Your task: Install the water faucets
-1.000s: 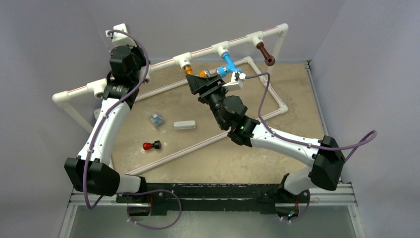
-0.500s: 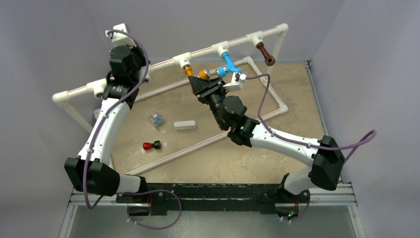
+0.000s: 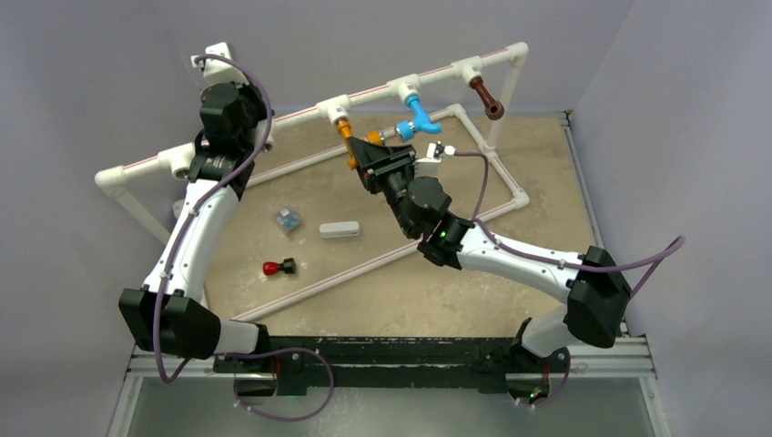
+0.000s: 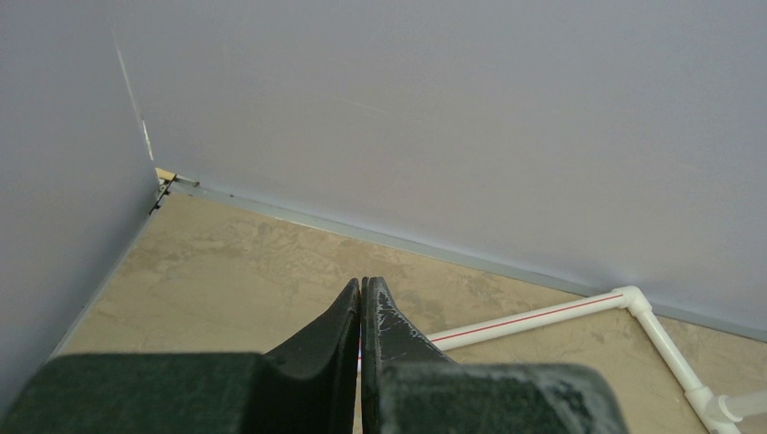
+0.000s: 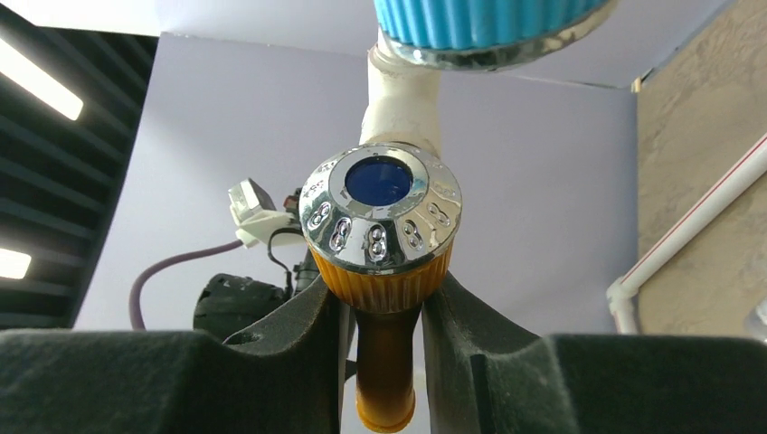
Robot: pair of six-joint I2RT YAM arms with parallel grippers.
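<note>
Nearest the arm bases and well short of the raised pipe rail (image 3: 373, 91), we record three small loose items on the surface (image 3: 410, 300). They are a red-and-black piece (image 3: 278, 268), a white block (image 3: 339, 229) and a clear bluish piece (image 3: 288, 219).

Just beneath the rail, the right arm (image 3: 510, 259) reaches in. The right jaws are clamped on the ribbed body of the orange-yellow faucet (image 5: 384, 280), one finger on each side, directly below its chrome cap with the blue centre. In the top view the orange end of this faucet (image 3: 347, 133) meets a tee fitting on the rail, and its body hangs below.

At the next tee along the rail hangs the light blue faucet (image 3: 420, 116). At the tee beyond that hangs the dark brown faucet (image 3: 489, 100). Both are apart from the right jaws.

At the rail's far left end, close to the wall corner, the left arm (image 3: 196, 218) stands raised. The left jaws are pressed together and hold nothing.
</note>
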